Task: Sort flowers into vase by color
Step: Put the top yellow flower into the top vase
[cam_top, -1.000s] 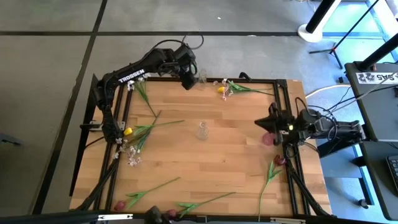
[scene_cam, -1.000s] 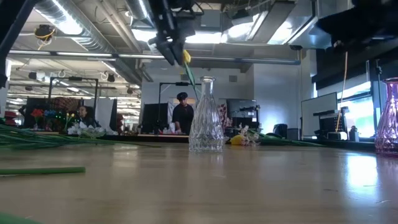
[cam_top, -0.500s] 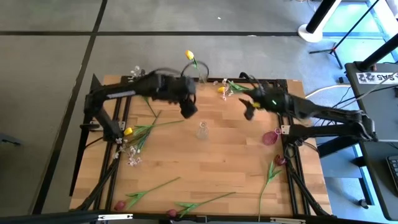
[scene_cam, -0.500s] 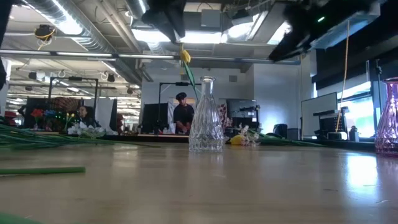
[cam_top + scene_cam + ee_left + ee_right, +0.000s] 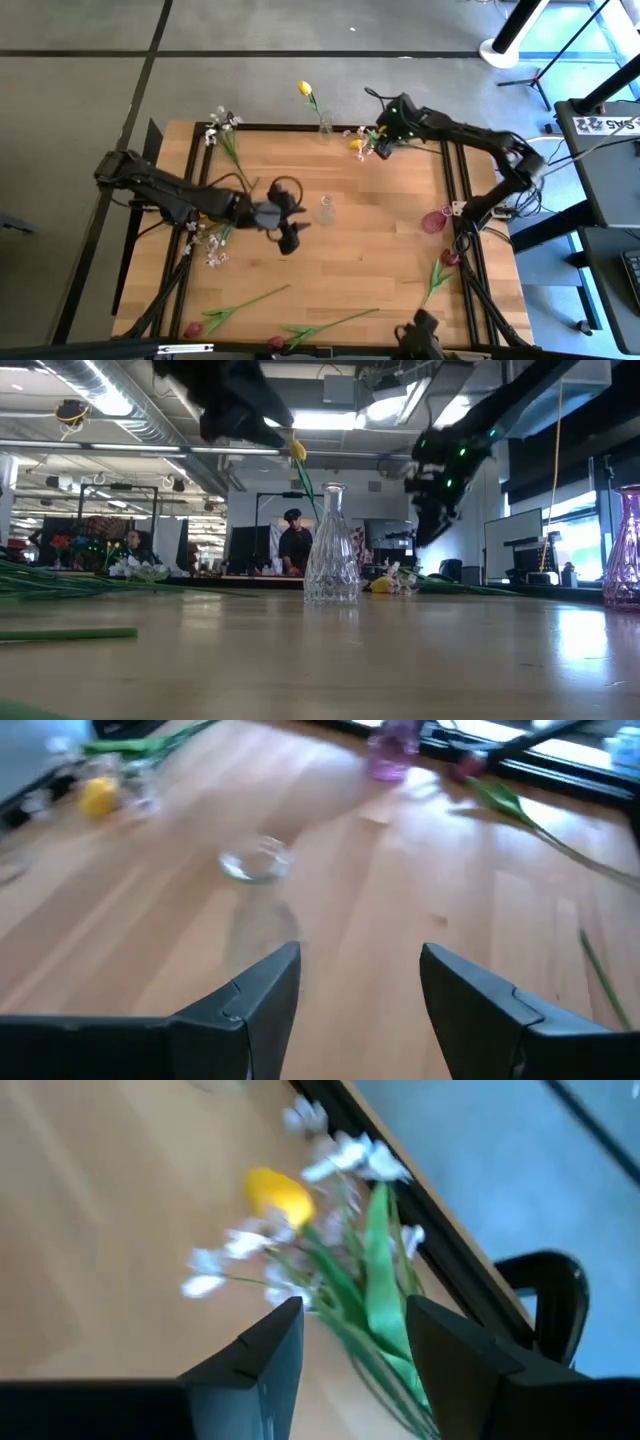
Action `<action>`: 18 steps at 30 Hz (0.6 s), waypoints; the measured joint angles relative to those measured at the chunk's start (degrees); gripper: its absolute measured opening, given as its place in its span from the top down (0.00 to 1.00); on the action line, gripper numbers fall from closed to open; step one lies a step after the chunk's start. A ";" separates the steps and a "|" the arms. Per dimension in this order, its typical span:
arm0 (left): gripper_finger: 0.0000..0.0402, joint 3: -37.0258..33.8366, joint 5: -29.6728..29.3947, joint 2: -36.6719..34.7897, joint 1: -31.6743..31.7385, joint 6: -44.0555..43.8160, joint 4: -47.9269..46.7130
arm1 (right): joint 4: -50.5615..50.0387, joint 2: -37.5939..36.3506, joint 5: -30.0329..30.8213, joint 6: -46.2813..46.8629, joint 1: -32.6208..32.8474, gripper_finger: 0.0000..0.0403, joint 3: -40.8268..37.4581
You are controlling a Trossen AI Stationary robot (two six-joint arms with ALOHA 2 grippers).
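Placement of one yellow tulip (image 5: 305,89) is the fresh change: a second ago the left arm held it over the clear vase (image 5: 325,124) at the table's far edge, and now it stands in that vase on its own. The left gripper (image 5: 360,990) has drawn back to mid-table, fingers spread and empty, near the second clear vase (image 5: 256,866). The right arm, parked at the table's right edge a second ago, has reached to the far side, and the right gripper (image 5: 350,1350) hovers with fingers apart, holding nothing, over another yellow tulip (image 5: 280,1195) lying among white-pink sprays (image 5: 345,1155). One flower looks sorted, and that tulip seems the likely next pick. By count there are three vases, the third a pink vase (image 5: 432,222); three yellow tulips, the last lying at the left (image 5: 205,211); three dark red tulips (image 5: 448,258) that I can make out; about three clusters of sprays
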 joint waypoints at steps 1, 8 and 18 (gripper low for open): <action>0.50 -2.07 -0.13 0.09 -0.82 0.38 3.63 | -0.51 1.79 0.30 -0.14 -0.74 0.55 0.86; 0.50 -11.68 -2.04 0.57 -4.23 -0.05 21.45 | -5.58 10.20 -1.12 -2.73 -3.58 0.55 5.70; 0.50 -13.82 -8.53 0.51 -8.19 0.02 25.70 | -5.93 16.31 -0.34 -3.26 -4.92 0.57 7.65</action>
